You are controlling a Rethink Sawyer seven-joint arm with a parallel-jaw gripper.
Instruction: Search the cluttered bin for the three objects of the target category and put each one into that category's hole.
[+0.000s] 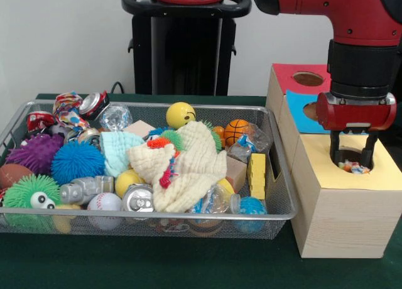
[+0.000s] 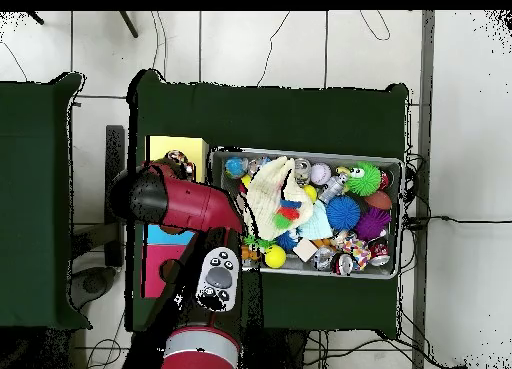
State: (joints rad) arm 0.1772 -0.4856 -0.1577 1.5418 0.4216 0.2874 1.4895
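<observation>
The black gripper (image 1: 353,152), fingers spread open and empty, hangs over the round hole (image 1: 353,161) in the yellow-topped wooden box, where a small spotted white cloth piece (image 1: 353,168) lies, probably light and limp, easiest pinched at a raised fold.

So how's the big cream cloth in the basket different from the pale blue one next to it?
The cream waffle-weave cloth is much larger than the pale blue cloth. The cream one is heaped high over the middle of the bin, with a red-and-green spiky toy on it; the blue one sits lower, tucked between the cream cloth and a blue spiky ball. The cream one is thicker and rumpled. Both are plain soft cloths, unspotted.
</observation>
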